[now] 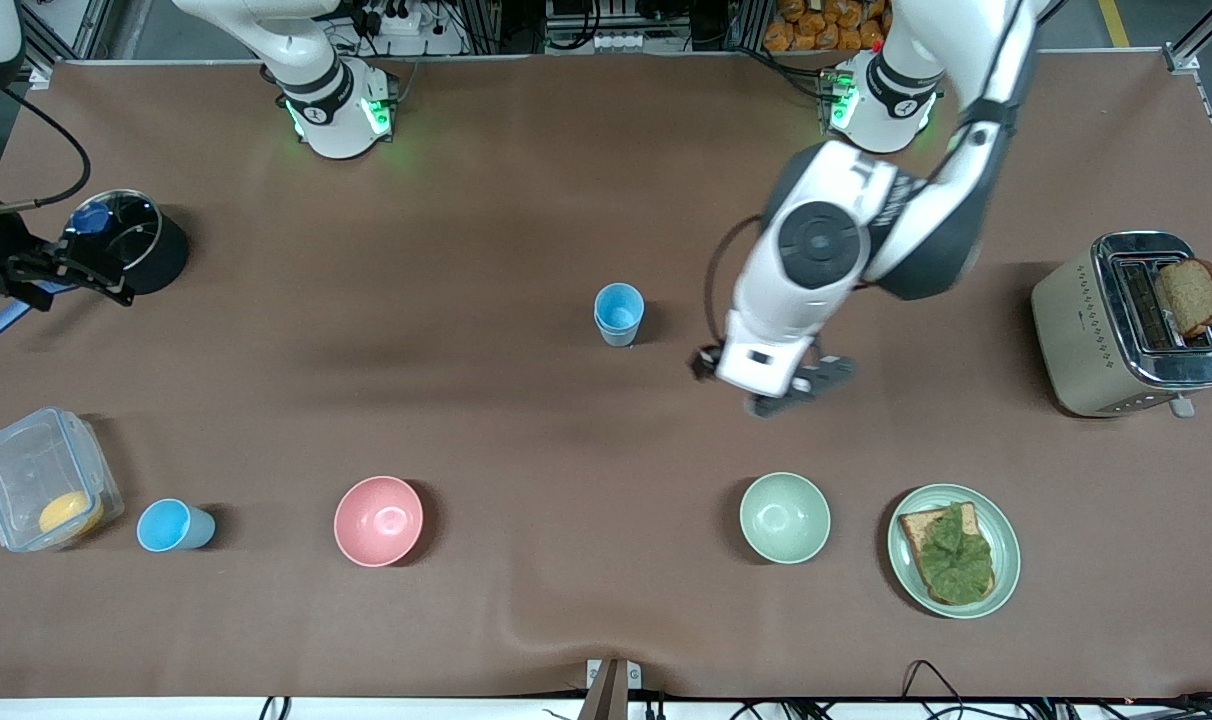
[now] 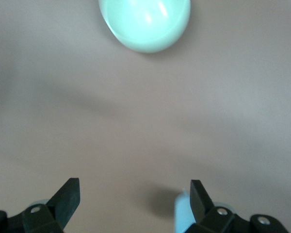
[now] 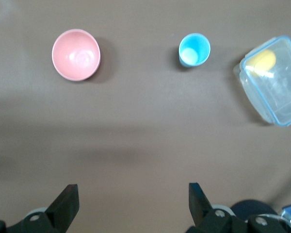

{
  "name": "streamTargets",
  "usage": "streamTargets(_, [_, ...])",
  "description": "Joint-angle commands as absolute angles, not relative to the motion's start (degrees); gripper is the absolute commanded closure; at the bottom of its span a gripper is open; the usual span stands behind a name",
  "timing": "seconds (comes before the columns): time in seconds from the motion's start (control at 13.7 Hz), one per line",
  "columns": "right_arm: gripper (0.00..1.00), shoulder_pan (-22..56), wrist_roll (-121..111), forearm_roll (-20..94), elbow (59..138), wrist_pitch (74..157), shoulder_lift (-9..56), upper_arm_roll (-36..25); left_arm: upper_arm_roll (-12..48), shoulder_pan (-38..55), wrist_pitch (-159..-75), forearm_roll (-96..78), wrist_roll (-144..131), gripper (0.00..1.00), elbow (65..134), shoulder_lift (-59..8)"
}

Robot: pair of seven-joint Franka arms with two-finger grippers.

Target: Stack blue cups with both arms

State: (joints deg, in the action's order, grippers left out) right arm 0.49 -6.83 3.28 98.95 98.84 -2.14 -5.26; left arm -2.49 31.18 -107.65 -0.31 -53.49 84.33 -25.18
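beside the stacked blue cups, left gripper fingers wide, empty

Pink bowl, green bowl — toaster, plate.

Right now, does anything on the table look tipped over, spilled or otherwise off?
Nothing spilled or tipped. The middle blue cup looks already doubled, one cup nested in another, while the single cup stands alone beside the container. Left gripper and right gripper are open, holding nothing.
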Motion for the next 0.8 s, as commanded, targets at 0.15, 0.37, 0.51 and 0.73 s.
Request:
streamTargets(0.15, [0.0,-0.2,-7.8,3.9,96.9,95.4,-1.7,-4.7,-6.4,25.8,-106.9,1.9,-40.4,0.0,83.1,-20.0])
streamTargets(0.37, [0.0,-0.1,-7.8,3.8,96.9,95.3,-1.7,-4.7,-6.1,18.8,-101.0,2.1,-29.0,0.0,83.4,-14.8])
streamTargets(0.51, [0.0,-0.2,-7.8,3.8,96.9,95.2,-1.7,-4.7,-6.1,14.9,-93.2,1.9,-17.9,0.0,83.7,-10.2])
streamTargets(0.73, [0.0,-0.3,-7.9,3.8,96.9,95.2,-1.6,-4.7,-5.5,12.0,-86.7,1.0,-13.5,0.0,85.0,-4.8])
